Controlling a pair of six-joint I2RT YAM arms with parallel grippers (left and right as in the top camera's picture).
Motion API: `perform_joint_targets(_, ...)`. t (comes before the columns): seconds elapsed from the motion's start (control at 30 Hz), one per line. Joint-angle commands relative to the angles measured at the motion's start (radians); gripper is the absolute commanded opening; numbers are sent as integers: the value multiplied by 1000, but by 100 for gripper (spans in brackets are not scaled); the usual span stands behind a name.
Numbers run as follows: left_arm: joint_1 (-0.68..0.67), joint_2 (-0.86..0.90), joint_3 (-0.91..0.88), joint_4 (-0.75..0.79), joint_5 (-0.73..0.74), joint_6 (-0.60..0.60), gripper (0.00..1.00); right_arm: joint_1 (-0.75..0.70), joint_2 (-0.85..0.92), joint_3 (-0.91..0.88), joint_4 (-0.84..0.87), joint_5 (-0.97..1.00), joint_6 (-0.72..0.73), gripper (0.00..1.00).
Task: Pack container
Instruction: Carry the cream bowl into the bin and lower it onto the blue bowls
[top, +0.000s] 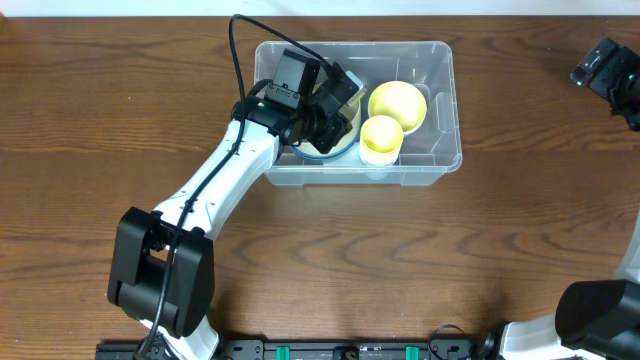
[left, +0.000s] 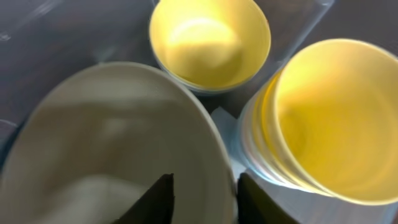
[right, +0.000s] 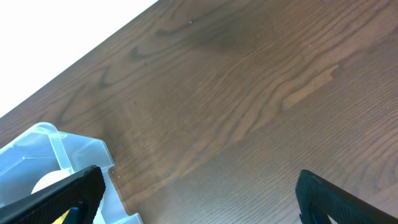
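Note:
The clear plastic container (top: 440, 60) stands at the back middle of the table. Inside it are a yellow bowl (top: 397, 103) and a stack of yellow-lined bowls (top: 381, 135). My left gripper (top: 335, 120) is down inside the container's left half, partly open around the rim of a white bowl (top: 335, 148). In the left wrist view the fingers (left: 205, 199) straddle the white bowl's (left: 106, 143) right rim, beside the stack (left: 336, 118) and the single yellow bowl (left: 208, 40). My right gripper (top: 610, 70) is open and empty at the far right.
The right wrist view shows bare wood between the open fingers (right: 199, 193) and a corner of the container (right: 68, 149) at lower left. The table's far edge runs along the top.

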Motion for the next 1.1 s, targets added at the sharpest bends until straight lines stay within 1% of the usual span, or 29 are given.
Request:
perform_joint_targets(0.0, 2, 7, 5, 15, -68, 6, 39, -4, 1, 10, -1, 3, 14, 99)
perform_joint_targets(0.1, 10, -20, 16, 26, -114, 5, 43, -4, 1, 10, -1, 3, 14, 99)
perform_joint_targets(0.2, 27, -88, 38, 27, -124, -6, 46, -4, 1, 10, -1, 3, 14, 99)
perform_joint_targets(0.37, 67, -222, 46, 40, -124, -51, 46, -4, 1, 10, -1, 3, 14, 99)
perform_joint_targets(0.53, 90, -248, 46, -37, -123, -70, 44, -4, 1, 10, -1, 3, 14, 99)
perform_joint_targets(0.67, 89, -246, 45, -73, -115, -115, 27, -4, 1, 10, -1, 3, 14, 99)
perform_joint_targets(0.73, 89, -244, 43, -77, -115, -114, 20, -4, 1, 10, -1, 3, 14, 99)
perform_joint_targets(0.77, 89, -241, 43, -80, -114, -115, 19, -4, 1, 10, -1, 3, 14, 99)
perform_joint_targets(0.8, 89, -237, 43, -85, -112, -122, 12, -4, 1, 10, -1, 3, 14, 99)
perform_joint_targets(0.83, 89, -230, 42, -92, -112, -131, 10, -4, 1, 10, -1, 3, 14, 99)
perform_joint_targets(0.9, 85, -214, 40, -111, -104, -136, 6, -4, 1, 10, -1, 3, 14, 99)
perform_joint_targets(1.07, 62, -161, 32, -144, -9, -136, 6, -4, 1, 10, -1, 3, 14, 99)
